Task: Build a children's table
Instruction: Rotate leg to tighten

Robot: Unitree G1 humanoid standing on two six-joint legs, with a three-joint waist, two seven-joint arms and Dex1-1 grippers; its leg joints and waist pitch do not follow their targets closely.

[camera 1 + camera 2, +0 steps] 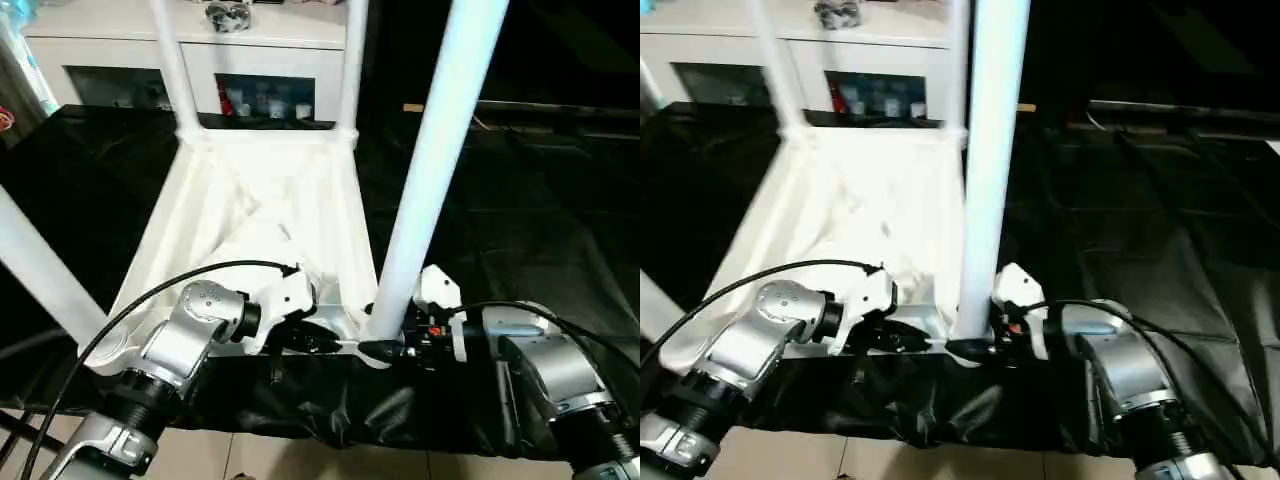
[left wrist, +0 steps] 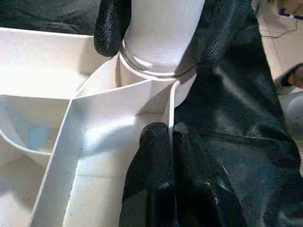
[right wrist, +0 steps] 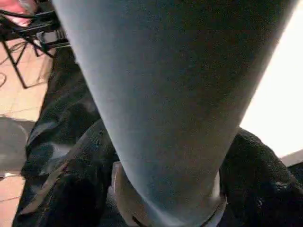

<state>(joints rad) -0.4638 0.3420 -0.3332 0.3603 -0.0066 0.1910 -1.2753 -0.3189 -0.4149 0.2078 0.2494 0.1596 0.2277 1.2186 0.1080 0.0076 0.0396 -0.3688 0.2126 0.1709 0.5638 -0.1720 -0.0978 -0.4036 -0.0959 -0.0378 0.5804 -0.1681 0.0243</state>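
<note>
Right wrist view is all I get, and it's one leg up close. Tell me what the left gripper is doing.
Observer: The left gripper is shut on the table top rim, beside the socket holding your leg.
Operator: Count the legs.
Observer: Four: yours, the near left leg and two far legs, each rising from a corner of the upturned top.
Operator: Describe what's beyond the table.
Observer: A white cabinet with glass doors.

The table (image 1: 255,215) and its near right leg (image 1: 430,160) look like smooth, slightly glossy white plastic. A crinkled, shiny black sheet (image 1: 520,210), perhaps plastic film, covers the surface. The fingers (image 2: 156,184) appear matt black rubber; the forearms (image 1: 185,345) brushed silver metal.
</note>
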